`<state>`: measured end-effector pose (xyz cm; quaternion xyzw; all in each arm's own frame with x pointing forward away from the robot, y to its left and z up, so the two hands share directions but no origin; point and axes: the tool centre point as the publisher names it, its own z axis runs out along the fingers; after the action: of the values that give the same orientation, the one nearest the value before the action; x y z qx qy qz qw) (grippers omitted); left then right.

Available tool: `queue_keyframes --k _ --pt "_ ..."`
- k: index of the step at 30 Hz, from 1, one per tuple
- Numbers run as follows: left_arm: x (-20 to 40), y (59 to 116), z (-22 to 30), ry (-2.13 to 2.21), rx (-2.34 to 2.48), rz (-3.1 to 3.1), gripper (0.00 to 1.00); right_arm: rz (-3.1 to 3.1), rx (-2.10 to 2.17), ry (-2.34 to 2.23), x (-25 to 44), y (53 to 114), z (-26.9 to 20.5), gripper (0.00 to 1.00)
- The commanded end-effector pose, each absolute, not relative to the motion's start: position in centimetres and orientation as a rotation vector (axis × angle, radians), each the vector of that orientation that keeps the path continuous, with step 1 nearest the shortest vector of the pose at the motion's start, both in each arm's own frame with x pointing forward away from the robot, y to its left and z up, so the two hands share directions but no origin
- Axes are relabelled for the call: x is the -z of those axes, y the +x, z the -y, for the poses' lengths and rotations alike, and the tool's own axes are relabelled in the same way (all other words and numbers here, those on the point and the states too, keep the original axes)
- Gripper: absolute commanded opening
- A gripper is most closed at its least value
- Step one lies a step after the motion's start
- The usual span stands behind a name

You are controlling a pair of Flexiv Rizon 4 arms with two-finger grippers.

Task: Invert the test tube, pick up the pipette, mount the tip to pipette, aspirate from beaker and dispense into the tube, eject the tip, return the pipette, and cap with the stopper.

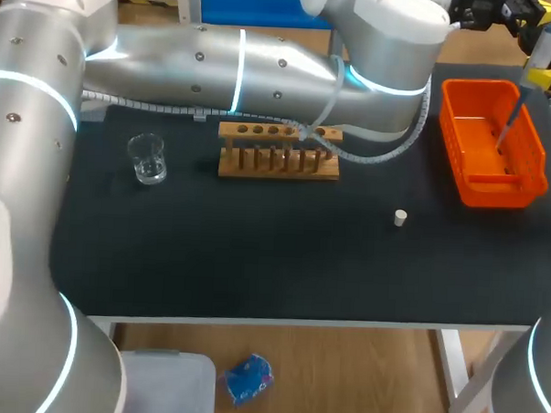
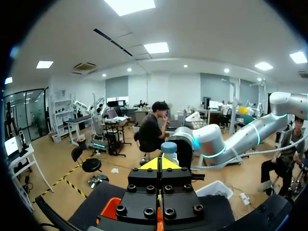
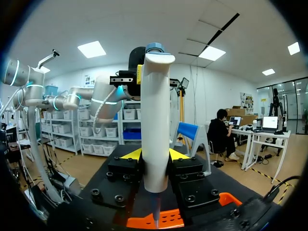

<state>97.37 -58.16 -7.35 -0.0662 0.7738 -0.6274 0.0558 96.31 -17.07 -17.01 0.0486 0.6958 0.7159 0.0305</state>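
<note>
My right gripper (image 3: 155, 155) is shut on the white pipette (image 3: 156, 120) and holds it upright over the orange basket (image 1: 531, 172). The pipette's thin lower end (image 1: 510, 121) points down into the basket. My left arm (image 1: 263, 64) reaches across the back of the table. Its gripper (image 2: 161, 163) is shut, with nothing in it, right at the pipette's blue top button (image 2: 169, 147). The glass beaker (image 1: 148, 158) stands at the left. In the middle is the wooden tube rack (image 1: 278, 154), and the small pale stopper (image 1: 400, 217) lies to its right.
The orange basket (image 3: 168, 219) lies under both grippers at the table's far right. My left arm's cable (image 1: 378, 156) hangs across the rack's back right part in view. The front half of the black table (image 1: 255, 260) holds only the stopper.
</note>
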Motion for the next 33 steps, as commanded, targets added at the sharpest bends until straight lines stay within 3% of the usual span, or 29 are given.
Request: queue_keyframes --k 1,15,27,29,30,31,33 --pt "8.5 97.0 58.3 -0.174 2.402 -1.771 0.00 -2.149 -2.210 0.142 16.7 96.5 17.2 0.00" --pt "9.1 96.7 58.0 -0.203 2.414 -1.756 0.00 -2.149 -2.210 0.142 16.7 96.5 17.2 0.00" --pt "5.5 96.7 55.8 -0.149 2.348 -1.709 0.00 -2.149 -2.210 0.142 16.7 96.5 17.2 0.00" --pt "5.0 96.7 55.3 -0.151 2.328 -1.709 0.40 -2.149 -2.210 0.142 16.7 96.5 17.2 0.00" --pt "4.8 96.6 55.1 -0.153 2.325 -1.708 0.80 -2.149 -2.210 0.142 16.7 96.5 17.2 0.00" --pt "4.6 96.5 54.9 -0.157 2.317 -1.706 1.00 -2.149 -2.210 0.142 16.7 96.5 17.2 0.00" --pt "4.2 96.3 54.3 -0.178 2.291 -1.714 1.00 -2.149 -2.210 0.142 16.7 96.5 17.2 0.00"
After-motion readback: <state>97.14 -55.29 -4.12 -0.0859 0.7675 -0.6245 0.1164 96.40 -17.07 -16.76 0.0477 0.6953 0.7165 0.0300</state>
